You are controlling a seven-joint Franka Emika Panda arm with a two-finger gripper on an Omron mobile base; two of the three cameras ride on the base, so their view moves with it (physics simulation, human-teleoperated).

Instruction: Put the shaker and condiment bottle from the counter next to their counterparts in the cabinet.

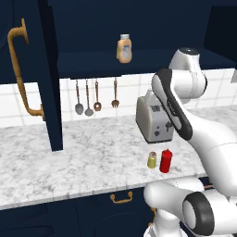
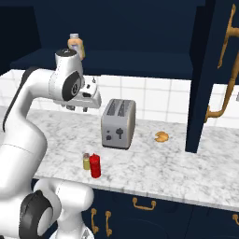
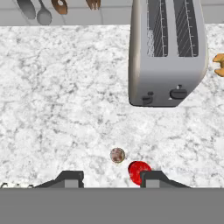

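The yellow-olive shaker (image 1: 152, 160) (image 2: 86, 161) and the red condiment bottle (image 1: 165, 161) (image 2: 95, 166) stand upright side by side near the front edge of the marbled counter (image 1: 83, 152). From above, in the hand view, the shaker's cap (image 3: 117, 155) and the red bottle's cap (image 3: 138, 170) sit just ahead of my gripper (image 3: 111, 177). The gripper (image 2: 84, 109) hangs high above them, pointing down, open, with nothing between its fingers. A peach-orange counterpart bottle (image 1: 124, 49) (image 2: 76, 45) stands on the shelf of the navy cabinet (image 1: 92, 62), whose door (image 1: 48, 83) is swung open.
A silver toaster (image 1: 152, 121) (image 2: 118, 123) (image 3: 168, 52) stands just behind the two bottles. A croissant (image 2: 162, 136) lies to its right. Utensils (image 1: 96, 98) hang on the tiled wall. The second open door (image 2: 200, 79) hangs above the counter at the right.
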